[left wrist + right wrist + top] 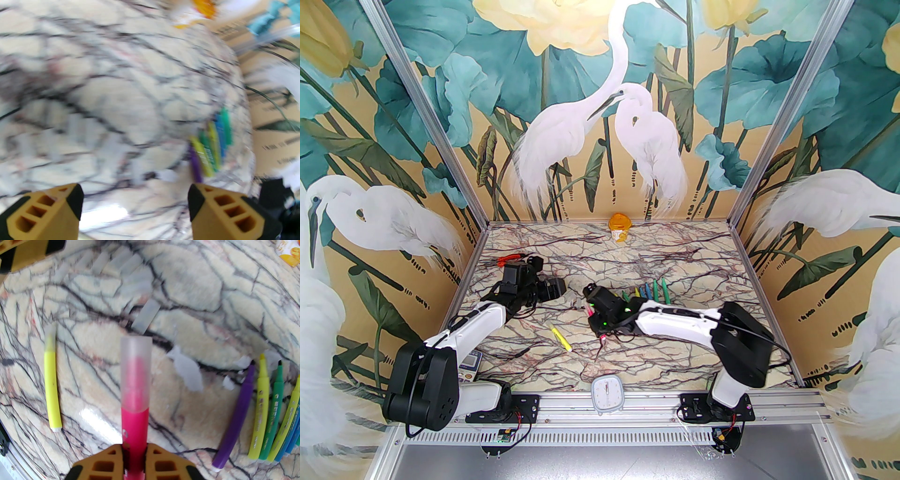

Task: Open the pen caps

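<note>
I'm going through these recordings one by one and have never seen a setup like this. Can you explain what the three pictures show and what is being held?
These are two white-and-black robot arms, bolted at the near edge of a marble-patterned table. The wide picture comes from a fixed camera above and behind them. The other two come from a camera on each wrist, looking past that arm's own tan fingers.

The left gripper is open with nothing between its fingers, and its picture is blurred. The right gripper is shut on a pink felt marker, which wears a frosted clear plastic cap.

On the table lie a yellow marker, a row of bright markers with bare tips, several loose clear caps and red-handled pliers.
</note>
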Robot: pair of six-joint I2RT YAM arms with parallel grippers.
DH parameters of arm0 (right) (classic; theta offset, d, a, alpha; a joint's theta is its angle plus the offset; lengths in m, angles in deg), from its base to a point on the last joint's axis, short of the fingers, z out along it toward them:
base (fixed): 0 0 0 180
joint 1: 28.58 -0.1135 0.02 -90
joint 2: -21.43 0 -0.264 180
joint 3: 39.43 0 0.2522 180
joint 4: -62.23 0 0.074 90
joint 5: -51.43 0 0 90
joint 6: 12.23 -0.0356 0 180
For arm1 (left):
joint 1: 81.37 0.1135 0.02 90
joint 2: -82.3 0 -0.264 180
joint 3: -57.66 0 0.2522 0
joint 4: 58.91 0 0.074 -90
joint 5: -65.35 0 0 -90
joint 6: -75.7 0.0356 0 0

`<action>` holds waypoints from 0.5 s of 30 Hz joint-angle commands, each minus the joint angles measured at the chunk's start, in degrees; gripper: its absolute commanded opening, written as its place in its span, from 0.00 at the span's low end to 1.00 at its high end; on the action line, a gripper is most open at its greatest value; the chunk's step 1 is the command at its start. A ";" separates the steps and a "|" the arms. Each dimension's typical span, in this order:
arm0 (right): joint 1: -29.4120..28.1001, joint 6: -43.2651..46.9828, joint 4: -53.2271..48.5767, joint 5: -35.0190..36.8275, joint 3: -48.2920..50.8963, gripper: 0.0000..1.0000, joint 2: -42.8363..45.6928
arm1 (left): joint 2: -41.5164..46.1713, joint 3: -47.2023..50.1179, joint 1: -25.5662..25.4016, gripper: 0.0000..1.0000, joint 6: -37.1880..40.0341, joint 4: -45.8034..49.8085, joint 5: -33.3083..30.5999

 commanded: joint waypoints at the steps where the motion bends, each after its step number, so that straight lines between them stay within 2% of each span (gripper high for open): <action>1: 0.34 0.53 9.19 -2.03 3.55 0.10 3.50 | -0.46 -1.53 -1.14 0.78 0.89 -3.32 9.65; 7: 0.70 0.67 13.91 -2.85 7.58 0.10 7.39 | -1.40 -1.20 -2.50 0.74 -1.36 -8.68 19.99; 15: 0.78 1.32 15.75 -2.49 9.25 0.10 10.36 | -2.57 -3.24 -6.62 0.70 1.20 -7.37 22.60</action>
